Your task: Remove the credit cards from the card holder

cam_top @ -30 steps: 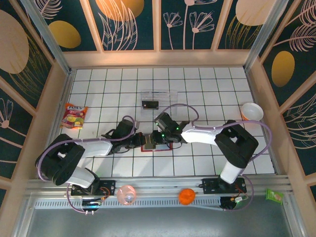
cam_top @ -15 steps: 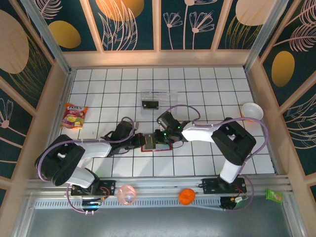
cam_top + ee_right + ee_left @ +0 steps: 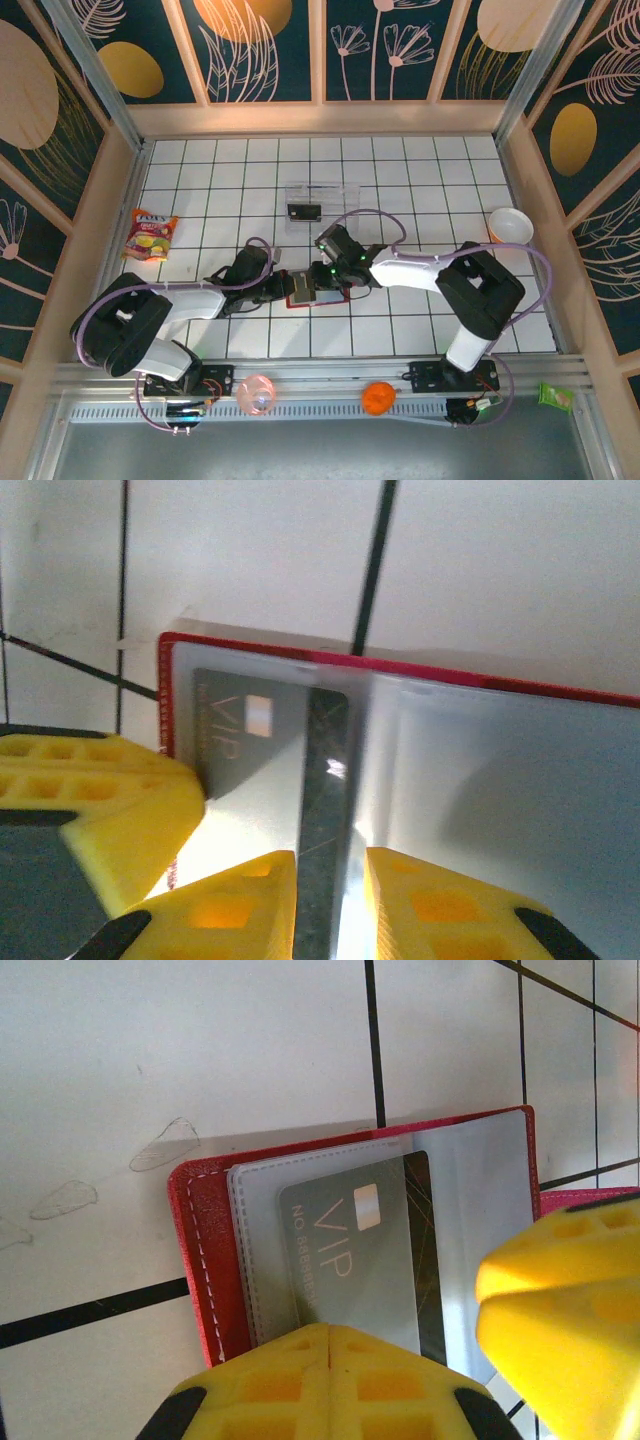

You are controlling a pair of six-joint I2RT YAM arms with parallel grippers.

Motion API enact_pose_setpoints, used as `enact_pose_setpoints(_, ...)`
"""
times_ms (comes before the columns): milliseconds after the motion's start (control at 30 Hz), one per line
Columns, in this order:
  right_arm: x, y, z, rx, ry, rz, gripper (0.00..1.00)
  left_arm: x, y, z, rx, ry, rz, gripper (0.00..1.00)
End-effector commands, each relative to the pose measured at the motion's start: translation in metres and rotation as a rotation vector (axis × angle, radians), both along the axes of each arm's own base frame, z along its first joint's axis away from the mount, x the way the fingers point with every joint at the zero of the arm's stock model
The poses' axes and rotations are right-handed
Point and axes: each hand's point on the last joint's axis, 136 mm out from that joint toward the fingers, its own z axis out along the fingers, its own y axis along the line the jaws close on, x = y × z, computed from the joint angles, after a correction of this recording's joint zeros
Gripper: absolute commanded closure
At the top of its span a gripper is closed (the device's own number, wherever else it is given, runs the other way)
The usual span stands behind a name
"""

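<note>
The red card holder (image 3: 322,298) lies open on the table between both grippers. In the left wrist view its clear pocket holds a grey VIP credit card (image 3: 350,1250), and a dark strip of that card (image 3: 425,1260) sticks out of the pocket. My left gripper (image 3: 330,1332) is shut, its joined tips resting on the pocket's near edge. My right gripper (image 3: 330,858) stands narrowly open, its fingers on either side of the card's dark strip (image 3: 325,770). Another dark credit card (image 3: 304,211) lies in the clear tray (image 3: 322,190).
A snack packet (image 3: 150,236) lies at the left wall and a white bowl (image 3: 510,225) at the right. On the front rail sit a pink ball (image 3: 256,393), an orange ball (image 3: 378,398) and a green object (image 3: 554,397).
The right wrist has stayed in place over the card holder. The left arm and the card holder have stayed where they were.
</note>
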Motion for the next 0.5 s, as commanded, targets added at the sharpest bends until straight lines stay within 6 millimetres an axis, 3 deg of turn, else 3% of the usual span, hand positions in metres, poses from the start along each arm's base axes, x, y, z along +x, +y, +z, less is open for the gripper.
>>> enact_pose_setpoints(0,-0.005,0.014,0.005,0.045,0.008,0.049,0.76,-0.025,0.015,-0.026,0.068,0.114,-0.004,1.00)
enact_pose_setpoints(167,-0.006,0.003,-0.012,0.013,0.047,0.020,0.78,-0.026,0.017,-0.027,0.077,0.113,-0.005,1.00)
enact_pose_setpoints(467,-0.004,-0.015,-0.020,-0.025,0.060,-0.034,0.78,-0.025,0.015,-0.029,0.078,0.118,-0.011,1.00)
